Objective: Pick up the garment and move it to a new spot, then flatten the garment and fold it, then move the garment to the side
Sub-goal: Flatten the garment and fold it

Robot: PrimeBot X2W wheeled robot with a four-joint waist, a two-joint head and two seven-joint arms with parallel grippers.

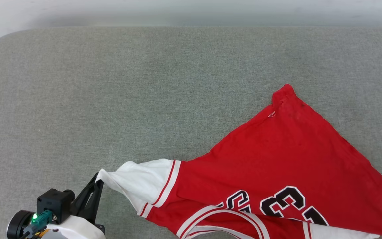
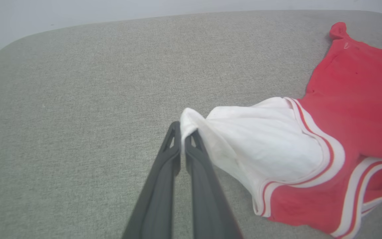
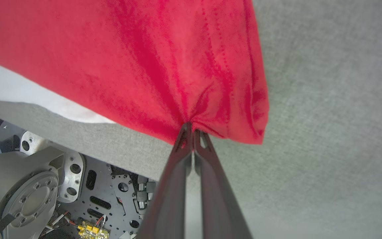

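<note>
Pinching the tip of the white sleeve [image 2: 260, 142] at the lower left of the head view, the left gripper [image 1: 98, 181] has its fingers closed on the cloth. In the right wrist view, the right gripper [image 3: 192, 127] is clamped tight on a bunched fold of red fabric. The garment [image 1: 277, 156] spreads across the lower right of the grey padded surface [image 1: 111, 83], with one red corner pointing up toward the frame's middle right.

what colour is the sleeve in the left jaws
The soft-fabric sleeve is white, edged by red-and-white striped trim; clearest in the left wrist view.
</note>
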